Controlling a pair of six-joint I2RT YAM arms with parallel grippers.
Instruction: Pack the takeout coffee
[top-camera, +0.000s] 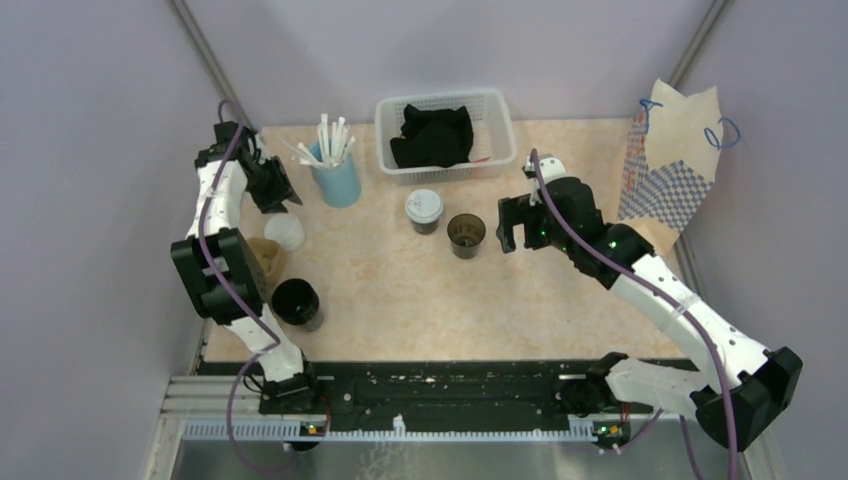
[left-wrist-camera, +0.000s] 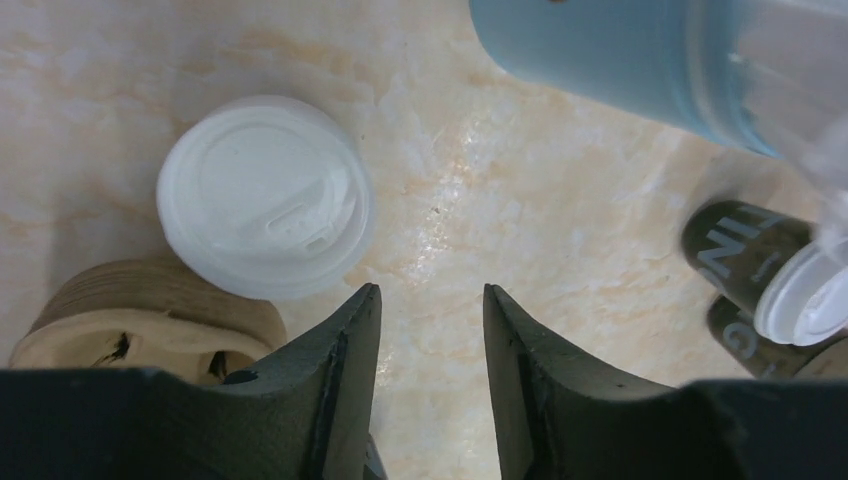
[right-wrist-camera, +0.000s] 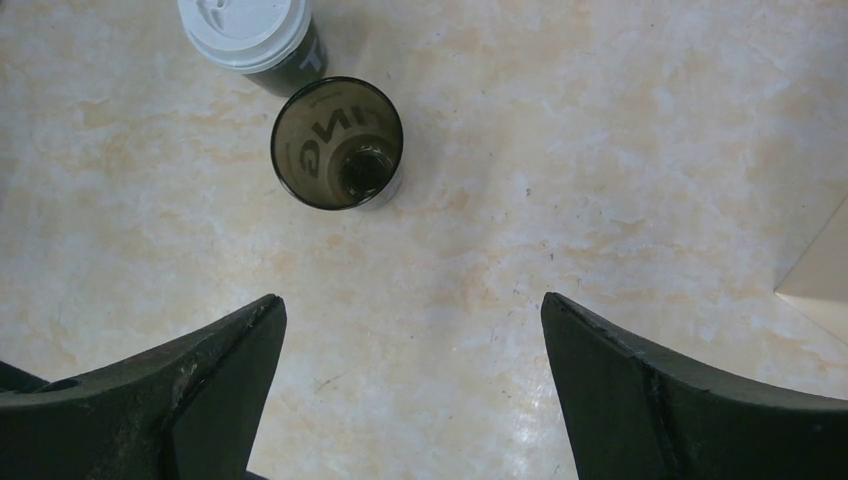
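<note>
Lowest in the overhead frame, left of centre, an all-black cup (top-camera: 297, 303) stands by the left arm; it is likely not part of the order. Just above it sits the brown pulp carrier (left-wrist-camera: 140, 310), with a white lid (left-wrist-camera: 262, 195) at its upper edge, seemingly flat on the table. The left gripper (left-wrist-camera: 430, 290) hangs beside that lid, jaws partly apart and empty.

At mid-frame two dark cups stand just beside each other, the lidded cup (right-wrist-camera: 245, 30) and the open cup (right-wrist-camera: 337, 143). The right gripper (right-wrist-camera: 410, 300) faces them, jaws spread wide and empty.

The cups look light and thin-walled. The open one would probably buckle at its rim, so a gentle hold around the body suits it. The lid looks thin and slick and is best pinched at its edge.

The table (top-camera: 400, 300) is smooth, glossy beige marble, so light things may slide. Toward the top stand a blue straw holder (top-camera: 337, 180), a white basket (top-camera: 445, 97) and a paper bag (top-camera: 670, 160), with grey walls around.
</note>
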